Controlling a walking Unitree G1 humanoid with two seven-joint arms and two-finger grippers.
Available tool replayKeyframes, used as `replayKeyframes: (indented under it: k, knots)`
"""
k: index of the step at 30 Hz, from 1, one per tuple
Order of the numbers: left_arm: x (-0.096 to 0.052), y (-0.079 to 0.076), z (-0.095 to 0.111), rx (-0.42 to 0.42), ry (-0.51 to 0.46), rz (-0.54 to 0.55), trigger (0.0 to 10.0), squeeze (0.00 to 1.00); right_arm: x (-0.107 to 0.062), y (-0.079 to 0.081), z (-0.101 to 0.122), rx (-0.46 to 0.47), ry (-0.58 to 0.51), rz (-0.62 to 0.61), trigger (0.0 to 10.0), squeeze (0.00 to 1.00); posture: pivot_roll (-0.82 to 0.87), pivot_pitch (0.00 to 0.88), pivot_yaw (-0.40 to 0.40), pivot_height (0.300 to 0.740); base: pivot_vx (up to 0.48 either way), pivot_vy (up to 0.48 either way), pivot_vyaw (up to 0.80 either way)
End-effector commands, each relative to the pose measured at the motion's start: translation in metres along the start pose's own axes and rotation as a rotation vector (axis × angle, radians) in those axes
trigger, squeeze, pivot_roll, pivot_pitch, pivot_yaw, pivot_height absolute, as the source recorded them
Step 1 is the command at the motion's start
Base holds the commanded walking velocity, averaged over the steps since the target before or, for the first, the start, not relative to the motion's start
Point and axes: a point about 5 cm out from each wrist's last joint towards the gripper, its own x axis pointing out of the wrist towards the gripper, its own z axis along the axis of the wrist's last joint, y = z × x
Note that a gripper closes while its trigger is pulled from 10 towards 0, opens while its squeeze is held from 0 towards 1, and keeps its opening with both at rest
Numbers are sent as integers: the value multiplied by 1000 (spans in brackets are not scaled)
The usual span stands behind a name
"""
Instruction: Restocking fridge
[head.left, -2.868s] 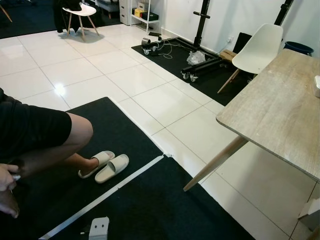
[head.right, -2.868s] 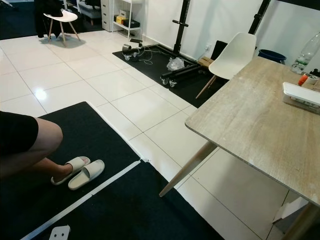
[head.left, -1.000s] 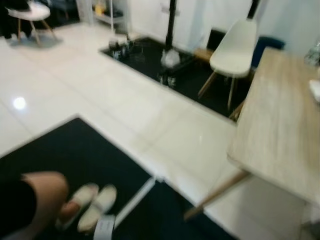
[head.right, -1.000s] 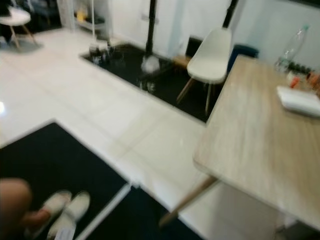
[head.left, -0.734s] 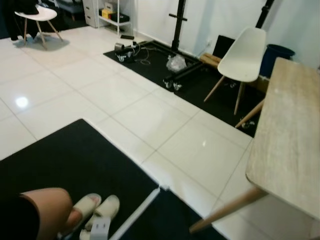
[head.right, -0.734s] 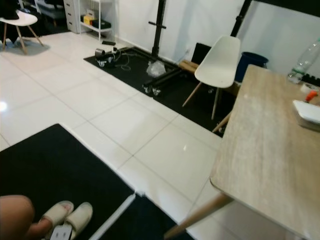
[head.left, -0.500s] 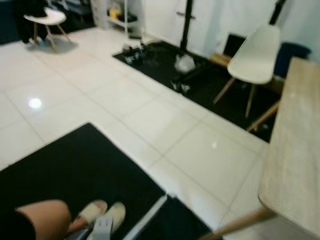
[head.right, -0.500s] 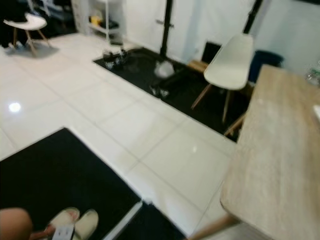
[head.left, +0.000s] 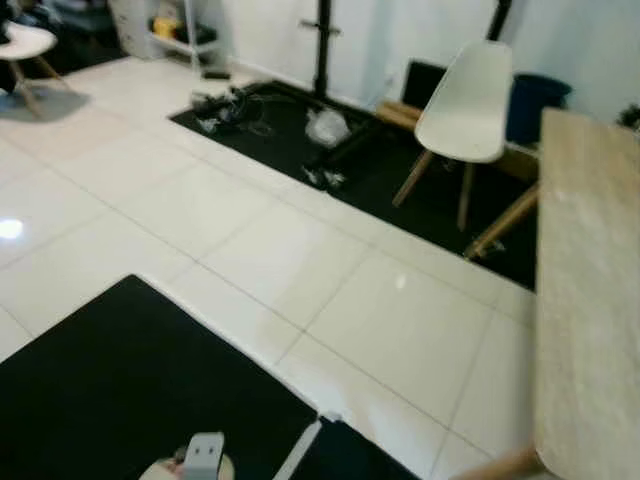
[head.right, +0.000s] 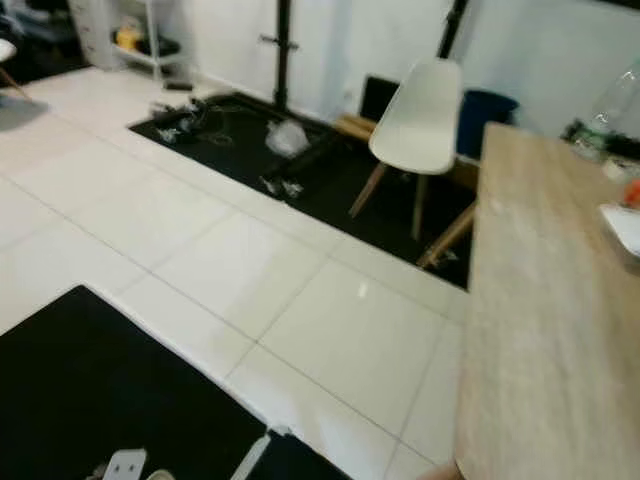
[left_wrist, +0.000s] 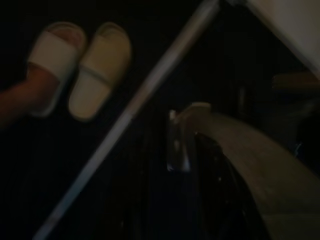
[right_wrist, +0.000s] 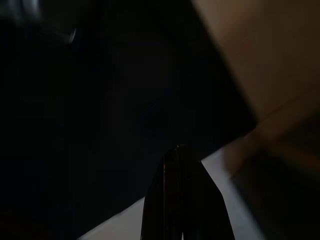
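Head cams are blurred. I see a wooden table (head.right: 540, 330) on the right and a white chair (head.right: 420, 100) by its far end. Some odds and ends are on that far end: a clear bottle (head.right: 618, 95), a white tray (head.right: 625, 228) and something orange (head.right: 630, 190), too blurred to ID. A black mat (head.left: 130, 390) lies low left on the white tile floor (head.left: 250, 230).

The left gripper (left_wrist: 176, 150) hangs over the mat, near pale slippers (left_wrist: 80, 70), a person's foot (left_wrist: 20, 97) in one, and a white tape strip (left_wrist: 135, 105). The right gripper (right_wrist: 179, 155) hangs in the dark. I can't tell whether either one is wide or closed.
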Motion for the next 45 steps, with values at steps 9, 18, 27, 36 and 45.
replayKeyframes:
  k: [9,18,27,36,45]
  knots:
    - [1,-7,-6,3,31,-9,10000,0,0,1,-1,5,-4,3,10000,0,49,0,-88,740,305,0,0]
    - [1,-8,-6,0,32,-8,10000,0,0,1,0,-15,7,1,10000,0,60,0,-95,740,306,0,-269]
    - [-3,9,-11,-1,40,12,10000,0,1,2,2,-3,-8,-1,10000,0,60,0,-92,740,303,0,-540]
    - [-3,9,-8,1,33,9,10000,0,1,2,1,3,-10,-6,10000,0,58,0,-91,740,304,0,0]
    - [0,-3,-6,8,35,-6,10000,0,1,2,0,-6,-1,-7,10000,0,55,0,-86,740,303,0,-253]
